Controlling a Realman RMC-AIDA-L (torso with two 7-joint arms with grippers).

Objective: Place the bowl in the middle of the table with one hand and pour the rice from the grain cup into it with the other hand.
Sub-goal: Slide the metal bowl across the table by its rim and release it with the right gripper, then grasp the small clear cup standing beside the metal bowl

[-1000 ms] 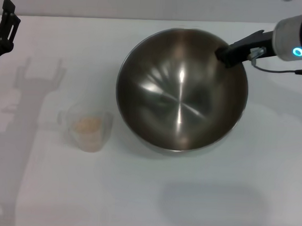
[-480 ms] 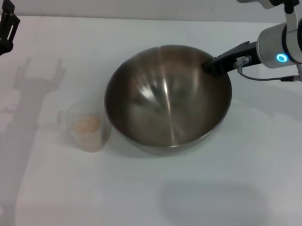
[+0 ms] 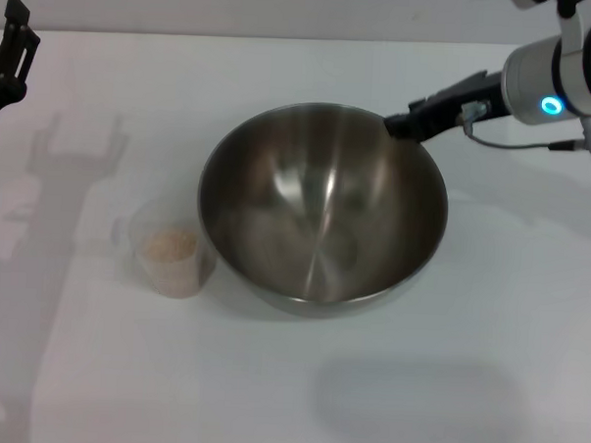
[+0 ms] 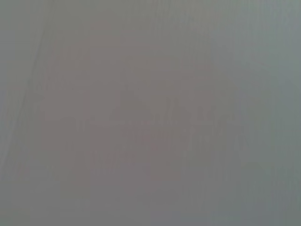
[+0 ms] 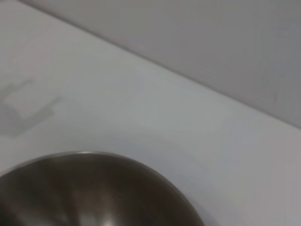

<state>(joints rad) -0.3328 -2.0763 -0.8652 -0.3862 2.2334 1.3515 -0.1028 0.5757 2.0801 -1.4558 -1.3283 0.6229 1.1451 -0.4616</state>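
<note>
Hanging at the far left edge of the table (image 3: 485,367), the left gripper (image 3: 11,47) is raised and idle, well apart from everything, and its fingers are apart. Next along sits the grain cup (image 3: 173,250), upright with the rice (image 3: 171,244) inside, just beside the bowl (image 3: 321,208) in the middle. Over on the right, the right gripper (image 3: 402,125) is at the bowl's far rim, fingers opening to let go of it.
</note>
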